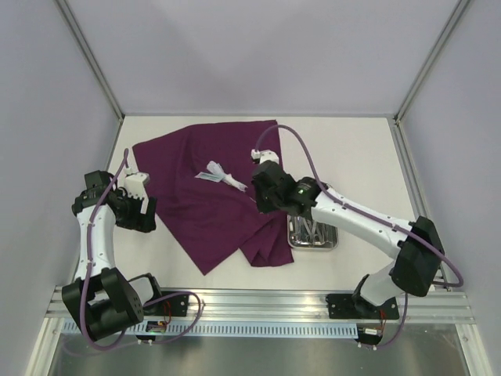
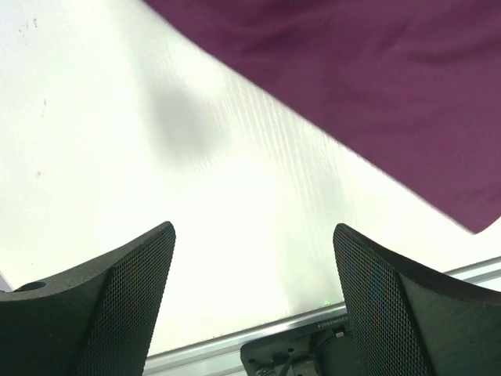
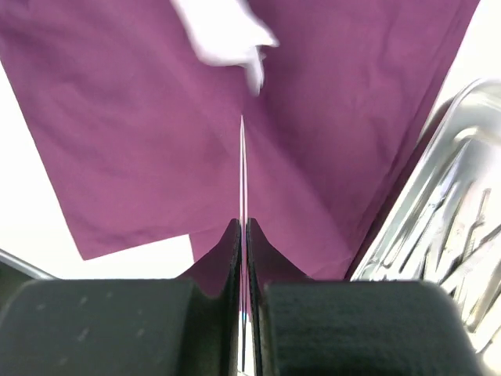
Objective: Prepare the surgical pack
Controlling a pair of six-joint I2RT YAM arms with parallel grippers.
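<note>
The deep-purple cloth (image 1: 211,196) lies spread and rumpled on the white table, and shows in both wrist views (image 2: 376,86) (image 3: 141,117). White gauze with a small packet (image 1: 221,175) lies on its middle, blurred in the right wrist view (image 3: 223,31). The steel tray (image 1: 313,233) with metal instruments sits at the cloth's right edge (image 3: 446,204). My right gripper (image 1: 254,190) (image 3: 242,223) is shut on thin metal tweezers (image 3: 242,172), held above the cloth and pointing at the gauze. My left gripper (image 1: 143,219) (image 2: 253,229) is open and empty over bare table left of the cloth.
The table (image 1: 352,149) is walled at the back and both sides. An aluminium rail (image 1: 258,301) runs along the near edge and shows in the left wrist view (image 2: 235,341). The cloth's right corner is folded beside the tray.
</note>
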